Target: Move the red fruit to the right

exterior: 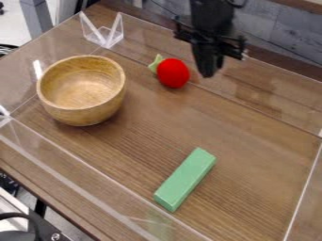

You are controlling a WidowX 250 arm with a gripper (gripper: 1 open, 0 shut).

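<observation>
Brown wooden tabletop with visible grain fills most of the view, its left edge running down at a slant past the wooden bowl. Beyond that edge, below and to the left of the bowl, black cables curl at the lower left corner.

The bowl itself is round, light tan and upright on the left part of the table. A small pale thing shows at its upper left rim, too small to name. Above the bowl and slightly to its right stands a clear, angular object with whitish edges, near the far side of the table.

Right of the bowl and a little higher in the view, near it but apart, lies the red fruit, matte and roundish, its green leafy cap pointing up and left toward the clear object.

Well below the bowl and to its right, a flat green rectangular block lies slanted, its upper end leaning right.

Farther right of the bowl than the fruit, and higher up, the dark gripper reaches down from the top, blurred, its fingers together, just beside the fruit's right side.
</observation>
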